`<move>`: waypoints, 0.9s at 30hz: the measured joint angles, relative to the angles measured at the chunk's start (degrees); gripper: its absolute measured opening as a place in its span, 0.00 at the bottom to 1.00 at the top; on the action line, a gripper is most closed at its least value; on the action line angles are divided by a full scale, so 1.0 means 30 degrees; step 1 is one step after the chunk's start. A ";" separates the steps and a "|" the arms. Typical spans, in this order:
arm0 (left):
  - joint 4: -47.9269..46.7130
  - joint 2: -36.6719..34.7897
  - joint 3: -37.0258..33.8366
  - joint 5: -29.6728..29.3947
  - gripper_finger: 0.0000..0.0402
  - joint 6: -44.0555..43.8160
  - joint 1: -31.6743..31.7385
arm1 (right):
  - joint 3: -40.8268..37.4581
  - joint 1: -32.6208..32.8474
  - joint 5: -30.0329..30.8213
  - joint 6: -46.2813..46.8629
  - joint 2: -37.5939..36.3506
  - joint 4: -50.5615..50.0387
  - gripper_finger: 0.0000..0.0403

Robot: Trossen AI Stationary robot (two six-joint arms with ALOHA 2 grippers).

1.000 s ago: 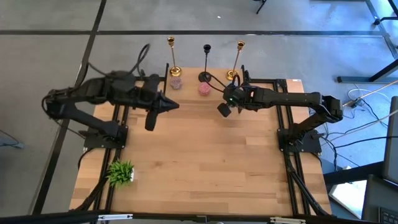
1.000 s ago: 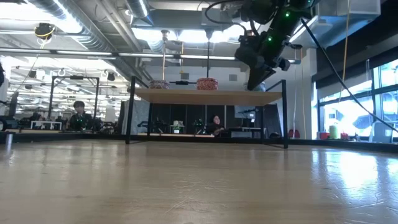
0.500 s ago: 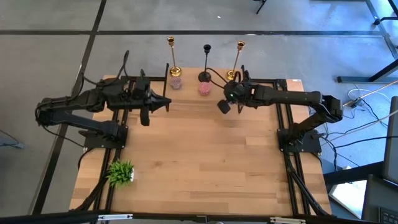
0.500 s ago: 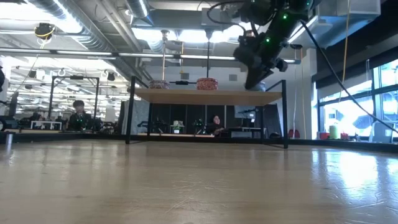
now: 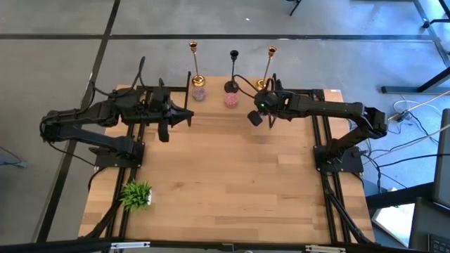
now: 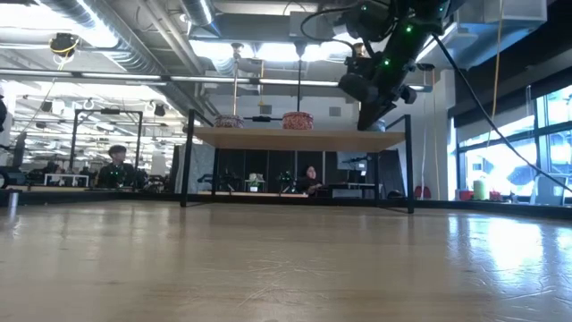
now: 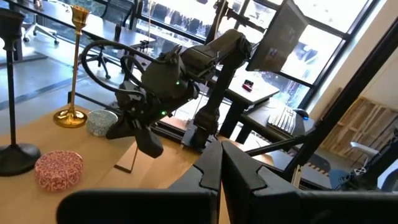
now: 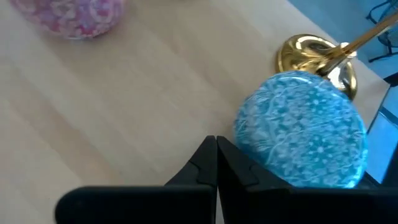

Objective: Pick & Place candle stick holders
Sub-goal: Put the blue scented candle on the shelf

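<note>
We have moved nothing yet: all three candle stick holders [image 5: 233,70] stand in a row at the top centre of the high view. Our left gripper [image 5: 184,117] and right gripper [image 5: 254,118] hover below them, jaws pressed together, empty.

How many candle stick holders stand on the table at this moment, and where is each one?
3, in a row along the table's far edge: a gold candle stick holder on the left, a black candle stick holder in the middle, another gold one on the right. None seems hidden.
</note>
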 joint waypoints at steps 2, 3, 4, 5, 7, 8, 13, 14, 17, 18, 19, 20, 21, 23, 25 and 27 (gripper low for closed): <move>-0.0007 0.0000 0.0000 -0.0007 0.00 0.0000 0.0000 | 0.0001 0.0282 -0.0041 -0.0007 0.0000 -0.0006 0.00; -0.0007 0.0000 0.0000 -0.0007 0.00 0.0000 0.0000 | 0.0066 0.0476 -0.0067 -0.0001 0.0000 -0.0103 0.00; -0.0007 0.0000 0.0000 -0.0007 0.00 0.0000 0.0000 | 0.0262 0.0663 -0.0118 0.0039 0.0000 -0.0418 0.00; -0.0007 0.0000 0.0000 -0.0007 0.00 0.0000 0.0000 | 0.0522 0.0850 -0.0108 0.0051 0.0000 -0.0705 0.00; -0.0007 0.0000 0.0000 -0.0007 0.00 0.0054 0.0000 | 0.1125 0.1217 -0.0106 0.0058 -0.0007 -0.0953 0.00; -0.0007 0.0007 0.0000 -0.0012 0.00 0.0080 0.0000 | 0.1418 0.1385 -0.0107 0.0082 -0.0007 -0.1114 0.00; -0.0027 0.0007 0.0000 -0.0009 0.00 -0.0017 0.0000 | 0.4042 0.1924 -0.0108 0.1199 -0.0299 -0.2686 0.00; -0.0049 0.0007 0.0000 0.0002 0.00 -0.0064 0.0000 | 0.4588 0.1966 -0.0111 0.1546 -0.0420 -0.3364 0.00; -0.0252 0.0007 0.0000 0.0146 0.00 -0.0314 0.0000 | 0.6265 0.1967 0.0122 0.2662 -0.0801 -0.4792 0.00; -0.0357 0.0007 0.0000 0.0153 0.00 -0.0357 0.0000 | 0.6741 0.1967 0.0294 0.3093 -0.0950 -0.5535 0.00; -0.0436 0.0007 0.0000 0.0153 0.00 -0.0361 0.0000 | 0.7217 0.1963 0.0451 0.3447 -0.1091 -0.6114 0.00; -0.0574 0.0007 0.0000 0.0159 0.00 -0.0357 0.0000 | 0.7589 0.1949 0.0535 0.3727 -0.1227 -0.6515 0.00; -0.0659 0.0007 0.0000 0.0160 0.00 -0.0363 0.0000 | 0.7868 0.1884 0.0565 0.3989 -0.1306 -0.7096 0.00; -0.0745 0.0007 0.0000 0.0161 0.00 -0.0364 0.0007 | 0.8123 0.1696 0.0531 0.4251 -0.1541 -0.7819 0.00; -0.0768 0.0007 0.0000 0.0168 0.00 -0.0364 0.0012 | 0.8064 0.1442 0.0549 0.4671 -0.1758 -0.8829 0.00; -0.0783 0.0007 0.0000 0.0191 0.00 -0.0364 0.0004 | 0.7709 0.1107 0.0536 0.5341 -0.2031 -0.9582 0.00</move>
